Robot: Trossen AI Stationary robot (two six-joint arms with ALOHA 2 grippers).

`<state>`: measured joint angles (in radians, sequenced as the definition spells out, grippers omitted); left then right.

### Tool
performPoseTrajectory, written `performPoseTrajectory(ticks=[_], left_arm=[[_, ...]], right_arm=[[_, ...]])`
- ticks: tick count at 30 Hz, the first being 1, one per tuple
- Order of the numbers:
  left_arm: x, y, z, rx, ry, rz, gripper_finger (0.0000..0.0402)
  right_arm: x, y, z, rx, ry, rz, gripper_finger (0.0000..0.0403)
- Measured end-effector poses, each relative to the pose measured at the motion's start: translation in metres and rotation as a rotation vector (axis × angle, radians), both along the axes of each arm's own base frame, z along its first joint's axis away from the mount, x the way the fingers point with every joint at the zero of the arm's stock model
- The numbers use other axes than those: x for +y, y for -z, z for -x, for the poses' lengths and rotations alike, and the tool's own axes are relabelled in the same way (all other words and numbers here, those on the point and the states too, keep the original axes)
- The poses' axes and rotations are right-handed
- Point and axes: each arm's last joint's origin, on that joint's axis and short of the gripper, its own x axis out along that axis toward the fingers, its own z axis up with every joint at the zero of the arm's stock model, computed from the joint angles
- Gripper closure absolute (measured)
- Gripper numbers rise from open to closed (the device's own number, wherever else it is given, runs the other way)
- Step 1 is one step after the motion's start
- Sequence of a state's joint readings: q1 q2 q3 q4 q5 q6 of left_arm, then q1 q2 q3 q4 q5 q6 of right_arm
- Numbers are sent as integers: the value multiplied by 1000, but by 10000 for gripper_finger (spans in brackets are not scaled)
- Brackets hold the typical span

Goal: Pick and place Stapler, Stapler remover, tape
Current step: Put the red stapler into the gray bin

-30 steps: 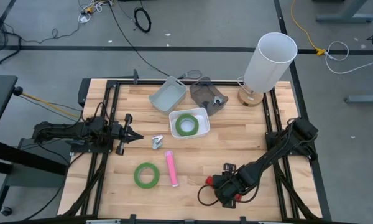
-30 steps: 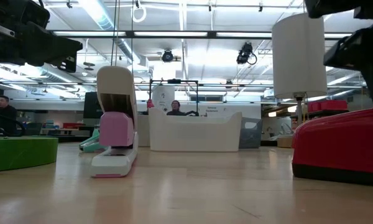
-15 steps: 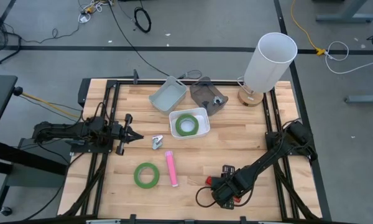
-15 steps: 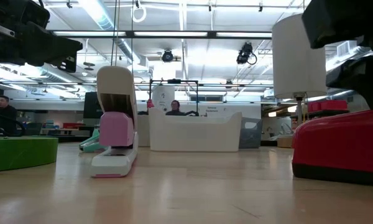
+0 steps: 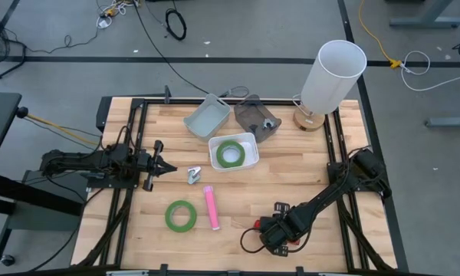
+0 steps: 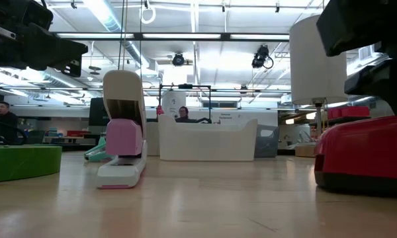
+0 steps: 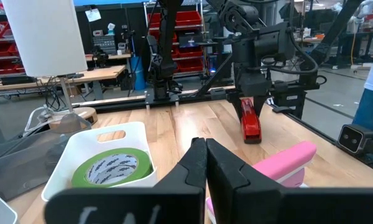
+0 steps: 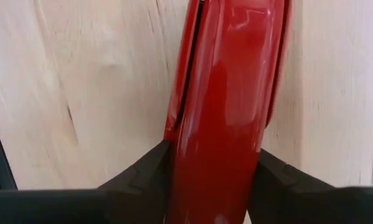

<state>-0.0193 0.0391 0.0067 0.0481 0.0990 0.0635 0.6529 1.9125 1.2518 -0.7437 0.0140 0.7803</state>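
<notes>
Right gripper (image 8: 212, 180) closed in on red stapler (image 8: 227, 93)

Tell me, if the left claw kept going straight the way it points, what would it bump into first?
Probably the right arm, across the table from the shut left claw in the overhead view. The claw is held high, so it would pass over the small stapler remover.

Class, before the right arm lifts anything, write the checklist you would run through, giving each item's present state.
1. Right claw straddles the red stapler, fingers against both sides: ok.
2. Red stapler rests on the table, not tipped: ok.
3. Left claw shut, waiting at the table's left side, away from the right arm: ok.
4. Middle white bin free: not ok, holds a green tape roll.
5. Grip firm enough to lift: cannot tell.
</notes>
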Motion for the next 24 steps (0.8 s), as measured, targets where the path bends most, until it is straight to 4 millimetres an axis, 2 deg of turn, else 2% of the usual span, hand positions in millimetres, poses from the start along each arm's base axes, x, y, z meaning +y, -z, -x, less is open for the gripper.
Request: performPoseTrajectory(ticks=[6,10,19,24], left_arm=[[0,0,0,-1,0,0,394],[0,0,0,0,0,0,394],[0,0,0,0,0,0,394],[0,0,0,0,0,0,394]], right_arm=[[-4,-4,-1,-3,-9,-9,240],[-11,-16,-3,-29,-9,-19,248],[-34,-71,-28,-242,-63,15,252],[-55,-107,-46,-393,-109,89,252]])
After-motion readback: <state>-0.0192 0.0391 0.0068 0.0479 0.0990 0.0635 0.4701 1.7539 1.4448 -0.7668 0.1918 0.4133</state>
